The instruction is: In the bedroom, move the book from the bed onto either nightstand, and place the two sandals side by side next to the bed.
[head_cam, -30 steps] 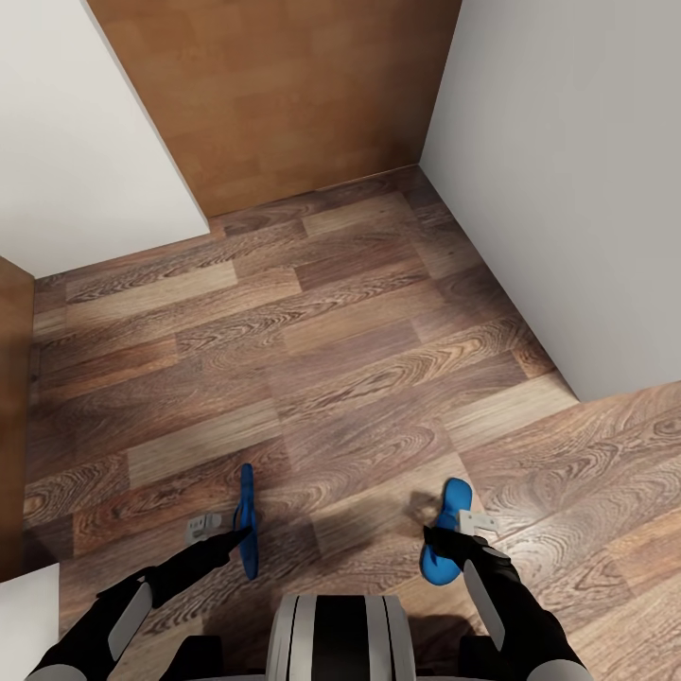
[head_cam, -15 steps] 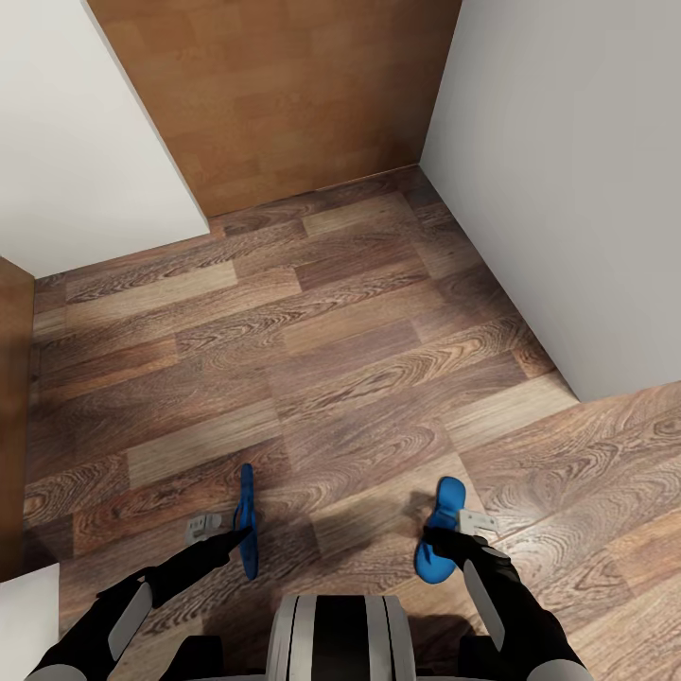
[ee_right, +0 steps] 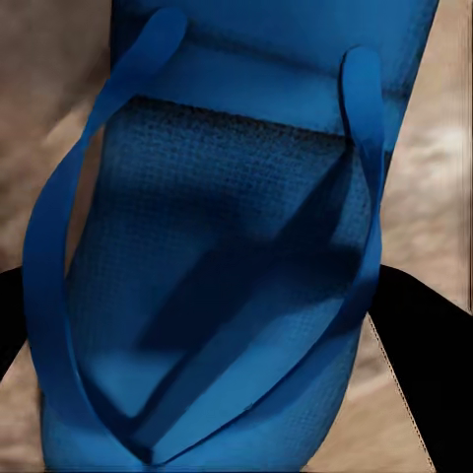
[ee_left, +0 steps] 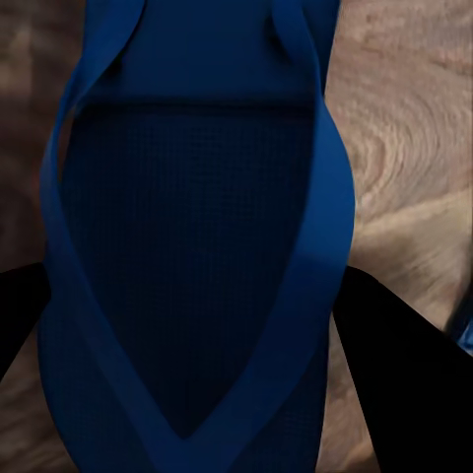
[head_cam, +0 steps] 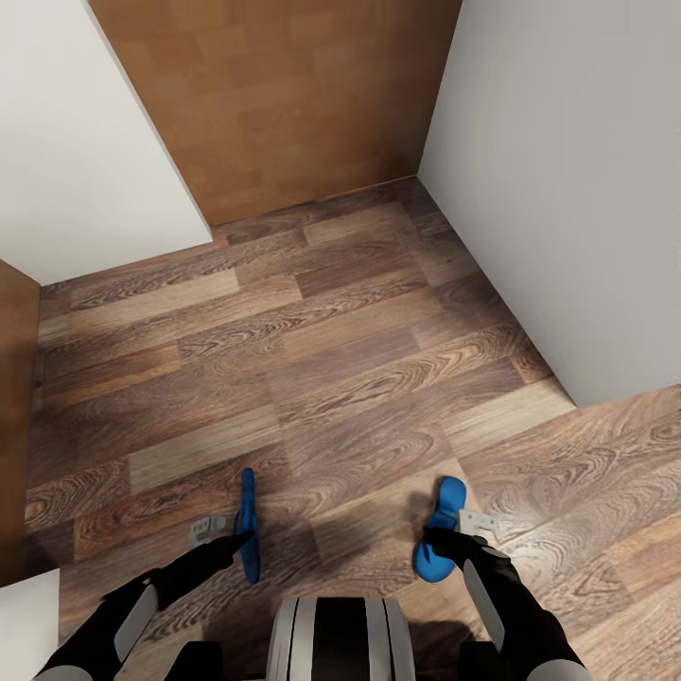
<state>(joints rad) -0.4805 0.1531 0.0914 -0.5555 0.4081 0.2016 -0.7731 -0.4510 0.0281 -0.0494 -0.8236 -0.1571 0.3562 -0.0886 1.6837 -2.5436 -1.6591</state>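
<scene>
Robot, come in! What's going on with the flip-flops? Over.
Left gripper shut on left sandal. Right gripper shut on right sandal. Both carried above wood floor. White wall ahead right.

Both black arms reach forward and down, one to each side of the grey-and-white trunk. The left tool is clamped on a blue sandal held on edge, while the right tool is clamped on the other sandal, which tilts flatter. Dark fingers flank each sole.
</scene>
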